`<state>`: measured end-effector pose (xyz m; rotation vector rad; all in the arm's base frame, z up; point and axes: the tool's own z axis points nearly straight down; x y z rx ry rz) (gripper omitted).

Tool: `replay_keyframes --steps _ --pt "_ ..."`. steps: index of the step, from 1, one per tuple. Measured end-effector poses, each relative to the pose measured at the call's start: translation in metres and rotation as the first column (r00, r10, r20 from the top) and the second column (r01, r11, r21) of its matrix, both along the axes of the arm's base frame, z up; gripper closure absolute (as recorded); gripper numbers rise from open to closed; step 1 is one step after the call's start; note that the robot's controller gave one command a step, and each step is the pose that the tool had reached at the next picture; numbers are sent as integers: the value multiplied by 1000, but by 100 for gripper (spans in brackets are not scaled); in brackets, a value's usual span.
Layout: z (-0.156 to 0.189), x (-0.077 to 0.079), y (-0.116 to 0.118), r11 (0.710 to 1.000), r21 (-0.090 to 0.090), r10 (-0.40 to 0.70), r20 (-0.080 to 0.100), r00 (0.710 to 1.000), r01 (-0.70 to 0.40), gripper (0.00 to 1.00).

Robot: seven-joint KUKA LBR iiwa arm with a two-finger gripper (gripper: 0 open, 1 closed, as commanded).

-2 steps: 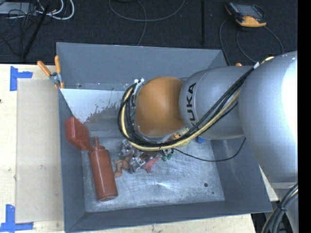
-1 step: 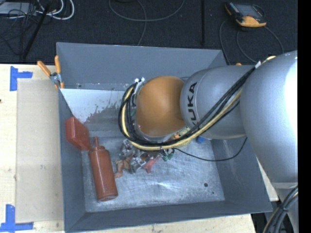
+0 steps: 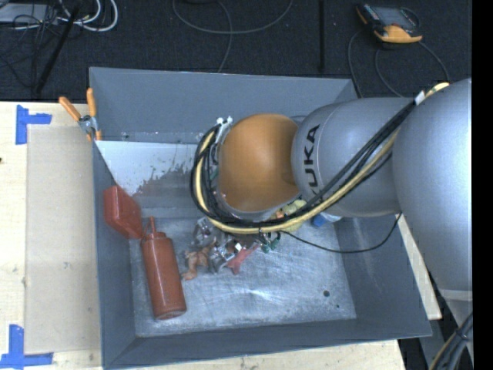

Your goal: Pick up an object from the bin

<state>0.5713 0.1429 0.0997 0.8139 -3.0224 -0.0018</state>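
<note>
Shows gripper low in grey bin, tucked under orange wrist cover ringed by black and yellow cables; hides most of it under that cover, so can't tell if apart, together or clamped on anything.

Finds, right under and touching gripper's tip, a small heap of mixed bits: brownish lump on heap's left edge; thin red piece poking out to gripper's right; tiny green bit further right; can't tell which of these sits in the grip, if any.

Puts red-brown bottle to gripper's left, lying flat on bin floor, cap end up toward gripper's level, base toward near wall; just beside heap, not clearly touching.

Puts red scoop-like piece further left and above bottle, against sloped left wall, touching or nearly touching bottle cap.

Spots pale blue thing well to gripper's right, mostly under arm; kind unclear.
</note>
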Motion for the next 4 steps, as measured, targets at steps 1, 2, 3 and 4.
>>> replay_keyframes --steps 1,2,3,4 --pt "23 2 1 1000 2 -1 8 1000 1 100" --pt "35 2 1 1000 3 -2 12 1000 2 100" --pt "49 2 1 1000 2 -2 10 1000 2 100" --pt "61 2 1 1000 2 -3 10 1000 3 100"
